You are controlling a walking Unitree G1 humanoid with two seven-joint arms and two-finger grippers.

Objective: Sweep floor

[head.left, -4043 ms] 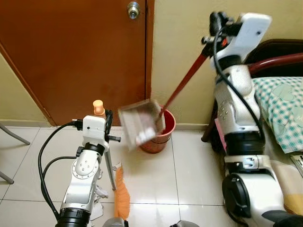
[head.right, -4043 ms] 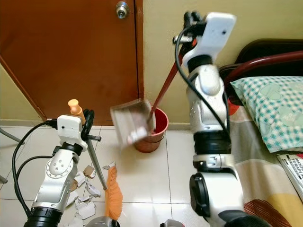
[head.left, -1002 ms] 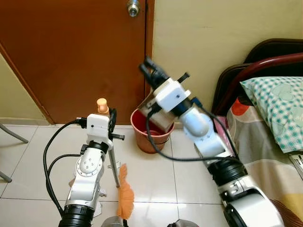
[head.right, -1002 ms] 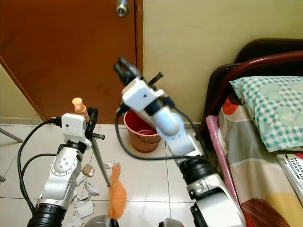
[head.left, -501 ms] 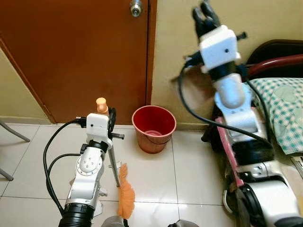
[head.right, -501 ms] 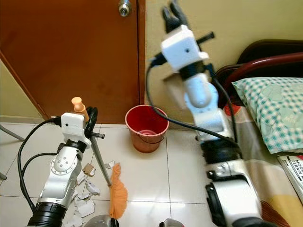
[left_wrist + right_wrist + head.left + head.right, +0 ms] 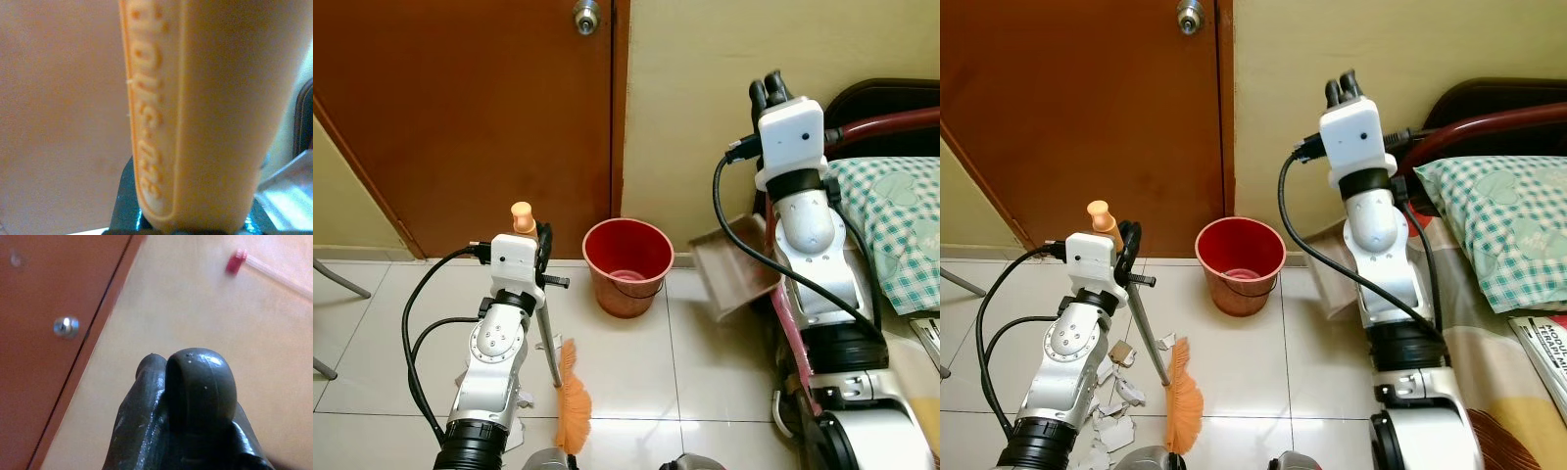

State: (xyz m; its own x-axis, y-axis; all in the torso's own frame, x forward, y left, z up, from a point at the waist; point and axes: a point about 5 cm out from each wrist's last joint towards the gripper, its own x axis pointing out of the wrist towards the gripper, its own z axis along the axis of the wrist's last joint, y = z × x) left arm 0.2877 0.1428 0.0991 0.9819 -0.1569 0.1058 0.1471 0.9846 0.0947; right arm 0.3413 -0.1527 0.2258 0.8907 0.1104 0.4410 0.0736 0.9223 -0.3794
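Moved: right end effector (image 7: 1343, 90) dropped lower; dustpan (image 7: 736, 272) now beside bed (image 7: 891, 211).
Right end effector: fingers together, pointing up.
Left end effector (image 7: 533, 238): clamped on broom (image 7: 570, 406) handle, bristles on floor (image 7: 636, 362).
Bucket (image 7: 627, 264): by door (image 7: 470, 117).

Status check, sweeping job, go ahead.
Left end effector shut on broom handle. Right end effector raised by the wall. Dustpan beside red bucket. Scraps left on floor.
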